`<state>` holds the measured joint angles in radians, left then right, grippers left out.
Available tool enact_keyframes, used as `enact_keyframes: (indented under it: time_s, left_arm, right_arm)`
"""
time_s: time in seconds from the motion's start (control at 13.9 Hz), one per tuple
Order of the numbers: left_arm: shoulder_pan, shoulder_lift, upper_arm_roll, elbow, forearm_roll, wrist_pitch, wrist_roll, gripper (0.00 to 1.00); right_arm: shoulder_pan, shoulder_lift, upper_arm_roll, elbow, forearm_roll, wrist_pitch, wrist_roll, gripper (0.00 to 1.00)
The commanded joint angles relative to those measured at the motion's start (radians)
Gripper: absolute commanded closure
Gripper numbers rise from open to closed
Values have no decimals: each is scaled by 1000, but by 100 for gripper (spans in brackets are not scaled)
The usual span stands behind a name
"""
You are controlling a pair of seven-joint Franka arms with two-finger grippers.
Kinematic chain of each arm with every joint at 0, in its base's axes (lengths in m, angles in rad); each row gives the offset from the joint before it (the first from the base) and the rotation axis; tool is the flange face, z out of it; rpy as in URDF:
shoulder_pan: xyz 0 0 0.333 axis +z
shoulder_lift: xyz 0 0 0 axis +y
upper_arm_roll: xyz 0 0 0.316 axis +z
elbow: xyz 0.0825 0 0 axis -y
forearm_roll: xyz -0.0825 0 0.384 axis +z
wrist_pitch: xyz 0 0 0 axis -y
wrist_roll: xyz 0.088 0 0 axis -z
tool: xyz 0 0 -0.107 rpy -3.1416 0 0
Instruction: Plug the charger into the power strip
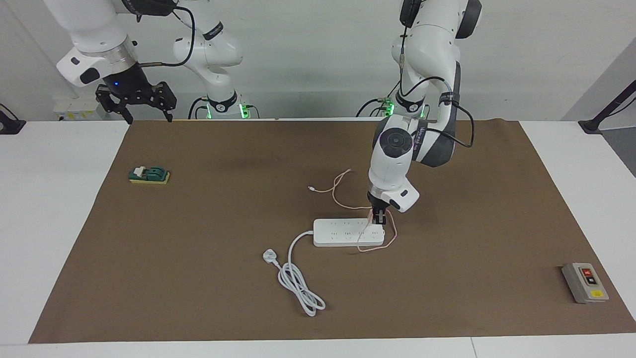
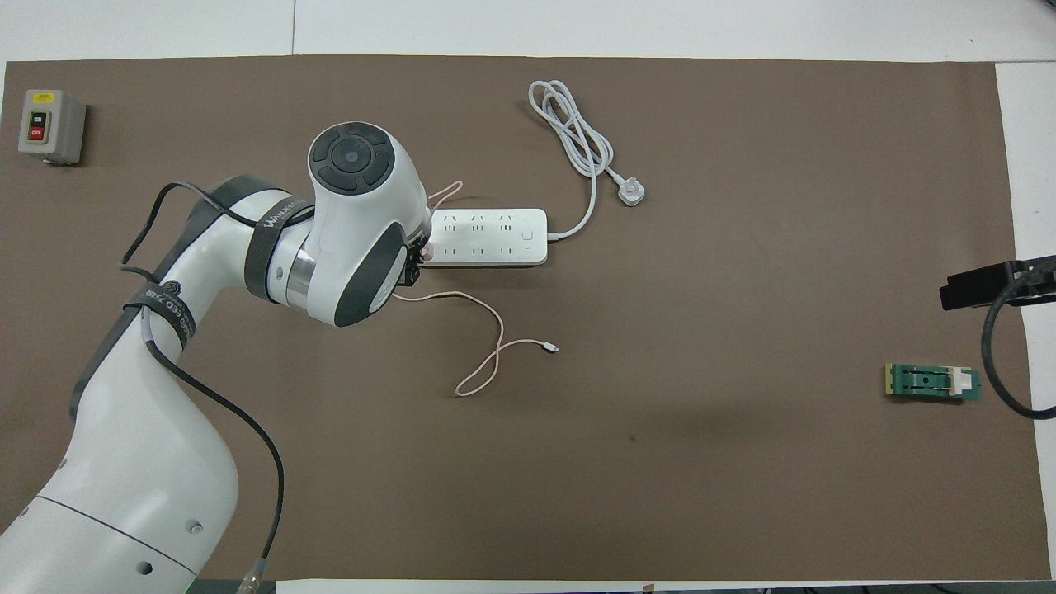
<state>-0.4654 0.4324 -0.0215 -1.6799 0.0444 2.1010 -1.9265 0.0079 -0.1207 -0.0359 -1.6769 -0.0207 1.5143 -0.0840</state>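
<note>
The power strip (image 1: 343,232) lies on the brown mat mid-table, and it also shows in the overhead view (image 2: 495,237). My left gripper (image 1: 380,218) points straight down over the strip's end toward the left arm's end of the table. It is shut on the small pink charger (image 2: 427,246), which is mostly hidden by the fingers. The thin pink cable (image 1: 338,191) loops from the gripper over the mat nearer to the robots (image 2: 495,346) and around the strip's end. My right gripper (image 1: 136,102) hangs open and empty, waiting over the mat's corner by its own base.
The strip's thick white cord and plug (image 1: 269,256) lie coiled farther from the robots (image 2: 632,195). A grey switch box (image 1: 585,282) sits at the left arm's end. A green block (image 1: 149,175) sits at the right arm's end.
</note>
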Motion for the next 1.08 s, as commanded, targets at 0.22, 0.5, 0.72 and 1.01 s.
enact_keyframes:
  time_s: [0.22,0.5,0.72,1.01]
  left_arm:
    - [-6,29,-3,-58,-17,77,12,100]
    - [-6,32,-3,-70,-15,74,12,100]
    - [-7,39,-3,-73,-14,70,11,100]
    - [-48,109,0,-12,-18,39,-12,100]
  right_arm:
    - [-5,-13,5,-13,11,17,12,0]
    - [-5,-13,5,-13,11,15,13,0]
    - [-5,-13,5,-13,11,15,12,0]
    - [-5,-13,5,-12,13,15,12,0]
